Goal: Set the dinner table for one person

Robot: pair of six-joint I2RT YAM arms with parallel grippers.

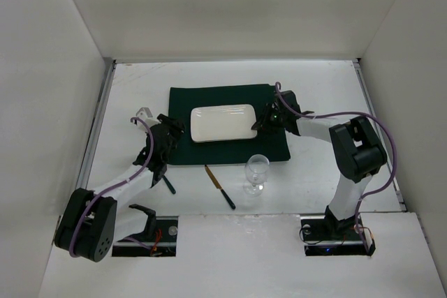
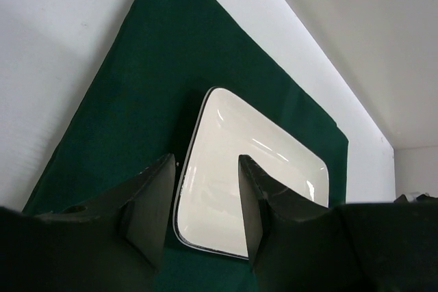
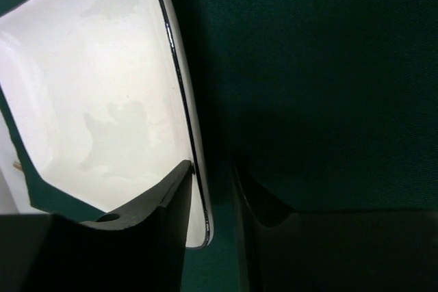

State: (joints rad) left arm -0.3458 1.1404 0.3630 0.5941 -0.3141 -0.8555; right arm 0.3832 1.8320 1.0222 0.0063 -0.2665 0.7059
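Note:
A white rectangular plate (image 1: 222,123) with a thin dark rim lies on a dark green mat (image 1: 181,102) in the middle of the dinner table (image 1: 140,82). My right gripper (image 1: 262,122) is at the plate's right end. In the right wrist view its jaws (image 3: 212,169) stand apart astride the plate (image 3: 102,87) rim, one finger over the plate, the other over the mat (image 3: 308,66). My left gripper (image 1: 167,134) hovers at the mat's left edge, open and empty (image 2: 205,162), with the plate (image 2: 260,155) in view beyond its fingers.
A wine glass (image 1: 256,172) stands upright just in front of the mat, right of centre. A knife (image 1: 219,186) lies to its left. Another dark-handled utensil (image 1: 167,185) lies by my left arm.

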